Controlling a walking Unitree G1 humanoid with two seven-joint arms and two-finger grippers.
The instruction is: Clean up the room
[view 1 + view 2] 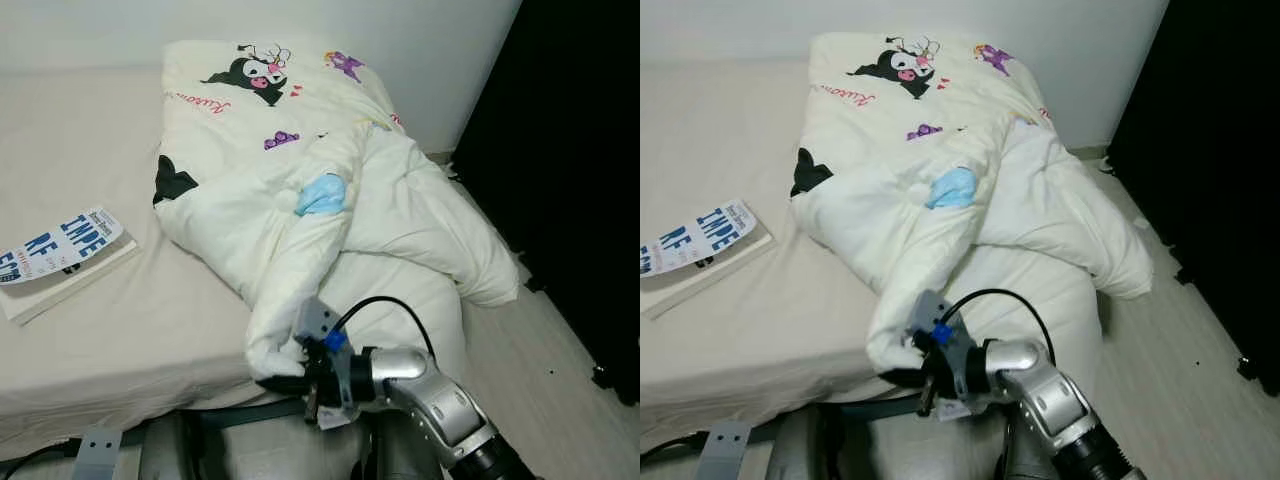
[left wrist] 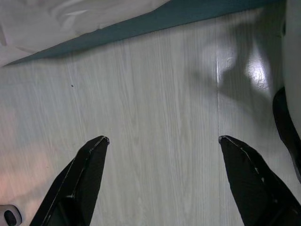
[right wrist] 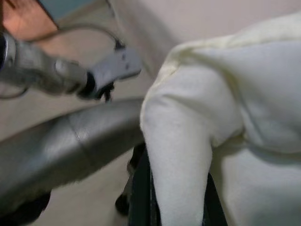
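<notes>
While the right gripper [image 1: 285, 380] is clamped on a fold of the white duvet [image 1: 300, 200] at the near edge of the bed [image 1: 130, 330], you have little of the tidying behind you, judging from how things lie. In the right wrist view the pale cloth is pinched between the two black fingers [image 3: 141, 197], so count that hand as grasping the duvet's near corner.

The duvet itself is bunched in a heap across the right half of the mattress, from the far wall down to the near edge, with one lobe spilling over the right side toward the floor [image 1: 540, 350]. A small light-blue item [image 1: 321, 194] sits in the folds near the middle of the heap; what it is cannot be told. A book [image 1: 60, 255] lies on the bare sheet at the left, well apart from the bedding.

Your left gripper [image 2: 162, 155] hangs over the wooden floor beside the bed's edge with its fingers spread wide and nothing between them.

What is left, as I judge it: spreading and straightening the duvet, dealing with the blue item caught in it, and putting the book away. Expect the cloth to drag and bunch as it is pulled.
</notes>
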